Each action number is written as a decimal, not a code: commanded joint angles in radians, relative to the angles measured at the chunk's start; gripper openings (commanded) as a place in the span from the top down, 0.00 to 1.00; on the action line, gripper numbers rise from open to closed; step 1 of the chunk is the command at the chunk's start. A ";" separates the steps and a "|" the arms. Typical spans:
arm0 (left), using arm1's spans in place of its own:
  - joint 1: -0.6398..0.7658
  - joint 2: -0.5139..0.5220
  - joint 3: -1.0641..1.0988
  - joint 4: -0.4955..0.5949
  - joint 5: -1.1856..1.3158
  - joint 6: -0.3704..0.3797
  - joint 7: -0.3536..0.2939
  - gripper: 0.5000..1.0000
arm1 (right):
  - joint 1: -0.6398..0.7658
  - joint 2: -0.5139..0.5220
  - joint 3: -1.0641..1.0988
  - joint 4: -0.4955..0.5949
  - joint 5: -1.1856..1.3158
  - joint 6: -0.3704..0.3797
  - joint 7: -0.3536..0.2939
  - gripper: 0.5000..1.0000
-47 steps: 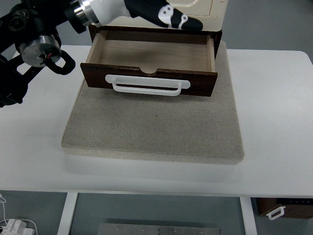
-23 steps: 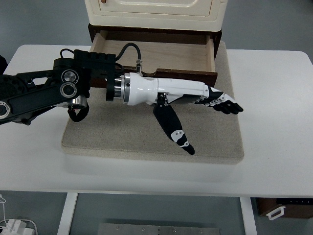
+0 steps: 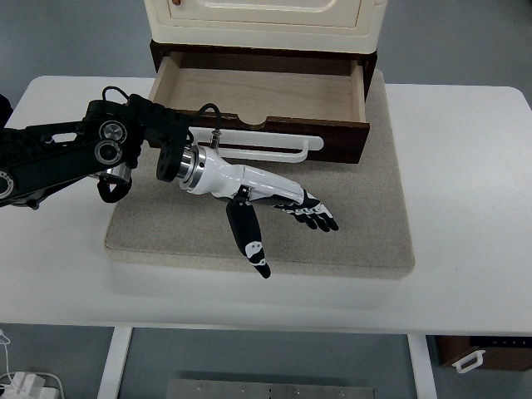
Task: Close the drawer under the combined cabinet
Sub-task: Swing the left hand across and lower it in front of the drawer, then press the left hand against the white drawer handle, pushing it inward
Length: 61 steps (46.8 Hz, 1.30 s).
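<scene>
The dark wooden drawer [image 3: 259,96] stands pulled out from under the cream cabinet [image 3: 266,25], its pale inside bare. A white handle [image 3: 274,148] runs along its dark front panel. My left hand [image 3: 287,218] lies over the grey mat [image 3: 332,224] in front of the drawer, a little below the handle and not touching it. Its black fingers [image 3: 312,214] are stretched out toward the right and the thumb [image 3: 249,241] points down toward me. It holds nothing. The black left arm [image 3: 75,154] comes in from the left edge.
The mat and cabinet sit on a white table [image 3: 465,191]. A second small dark drawer with a white handle [image 3: 470,359] shows below the table at the bottom right. White cables [image 3: 21,382] lie on the floor at the bottom left.
The left arm swung down from the cabinet top to the front of the drawer, then drew back left and nearer to me, uncovering the handle. The drawer stays pulled out.
</scene>
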State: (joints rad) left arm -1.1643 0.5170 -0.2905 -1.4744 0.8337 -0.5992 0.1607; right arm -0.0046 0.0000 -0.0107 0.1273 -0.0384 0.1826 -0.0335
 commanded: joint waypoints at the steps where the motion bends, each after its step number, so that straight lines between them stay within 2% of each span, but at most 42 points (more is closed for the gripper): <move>1: 0.000 -0.002 0.001 0.016 0.001 -0.005 0.034 0.00 | 0.000 0.000 0.000 0.000 0.000 0.000 0.000 0.10; 14: -0.002 -0.003 -0.002 0.060 0.001 0.001 0.109 0.00 | 0.000 0.000 0.000 0.000 0.000 0.000 0.000 0.10; 49: -0.028 -0.008 -0.019 0.172 0.004 0.058 0.120 0.00 | 0.000 0.000 0.000 0.000 0.000 0.000 0.000 0.10; 56: -0.041 -0.009 -0.018 0.212 0.002 0.113 0.120 0.00 | 0.000 0.000 0.000 0.000 0.000 0.000 0.000 0.10; 61: -0.043 -0.011 -0.018 0.235 0.002 0.121 0.119 0.00 | 0.000 0.000 0.000 0.000 0.000 0.000 0.000 0.10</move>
State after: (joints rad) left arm -1.2058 0.5068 -0.3088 -1.2528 0.8374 -0.4816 0.2801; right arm -0.0046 0.0000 -0.0107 0.1273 -0.0384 0.1827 -0.0337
